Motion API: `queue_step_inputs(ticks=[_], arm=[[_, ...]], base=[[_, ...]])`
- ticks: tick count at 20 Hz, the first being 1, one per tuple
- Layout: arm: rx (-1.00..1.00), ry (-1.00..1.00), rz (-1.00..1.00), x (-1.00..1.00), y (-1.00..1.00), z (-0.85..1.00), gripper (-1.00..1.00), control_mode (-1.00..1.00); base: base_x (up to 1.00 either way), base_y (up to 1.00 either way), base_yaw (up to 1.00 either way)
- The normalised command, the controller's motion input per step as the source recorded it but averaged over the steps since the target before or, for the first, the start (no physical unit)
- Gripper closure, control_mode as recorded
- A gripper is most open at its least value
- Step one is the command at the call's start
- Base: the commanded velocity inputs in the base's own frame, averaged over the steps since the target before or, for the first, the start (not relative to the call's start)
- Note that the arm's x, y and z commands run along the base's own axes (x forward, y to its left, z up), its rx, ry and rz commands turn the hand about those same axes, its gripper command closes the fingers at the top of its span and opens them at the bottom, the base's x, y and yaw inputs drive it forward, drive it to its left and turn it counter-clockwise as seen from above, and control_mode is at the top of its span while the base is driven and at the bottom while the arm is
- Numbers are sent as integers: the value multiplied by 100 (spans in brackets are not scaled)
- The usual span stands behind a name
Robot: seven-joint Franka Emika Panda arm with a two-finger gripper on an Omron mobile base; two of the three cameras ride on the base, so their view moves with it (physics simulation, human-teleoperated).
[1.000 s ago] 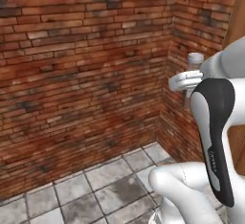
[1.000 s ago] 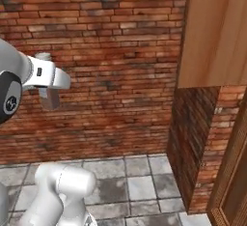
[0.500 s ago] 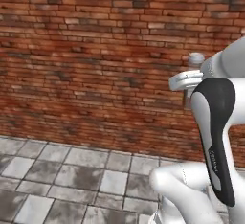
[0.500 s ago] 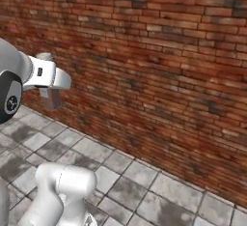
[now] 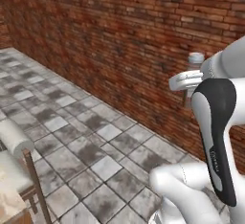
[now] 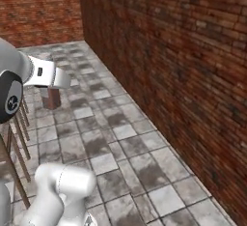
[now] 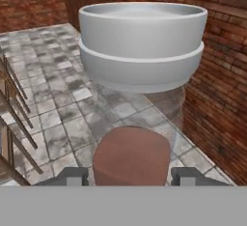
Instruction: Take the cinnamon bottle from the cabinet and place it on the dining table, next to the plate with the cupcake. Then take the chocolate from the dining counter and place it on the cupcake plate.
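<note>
My gripper (image 7: 130, 176) is shut on the cinnamon bottle (image 7: 142, 46). In the hand view its wide grey cap looms large, and the reddish-brown body sits between the two dark fingertips (image 7: 72, 176). From the left base view, the bottle (image 5: 195, 58) stands upright in the gripper (image 5: 186, 86), cap on top, held out in front of the brick wall. The right base view has the bottle's brown body (image 6: 50, 98) hanging under the gripper (image 6: 50, 88), above the tiled floor. The plate, cupcake, chocolate and cabinet are out of view.
A red brick wall (image 5: 124, 31) runs along the right and far side, over a grey tiled floor (image 6: 120, 143). A cushioned stool (image 5: 14, 141) with wooden legs (image 6: 14, 138) stands at the left edge, and a strip of beige marble top (image 5: 7, 204) shows in the lower left corner.
The whole picture has swung as the base turned. The cabinet has left view, and more of the floor and a stool have come in. The bottle stays held in the shut gripper.
</note>
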Motion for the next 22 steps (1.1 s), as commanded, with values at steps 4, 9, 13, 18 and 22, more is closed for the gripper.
queue_step_inputs(ticks=[4,9,13,18,22], arm=[[0,0,0,0,0,0,100,100],[0,0,0,0,0,0,100,100],[0,0,0,0,0,0,100,100],[0,0,0,0,0,0,100,100],[0,0,0,0,0,0,100,100]], base=[[35,0,72],[50,0,40],[59,-13,17],[95,-48,2],[100,-60,1]])
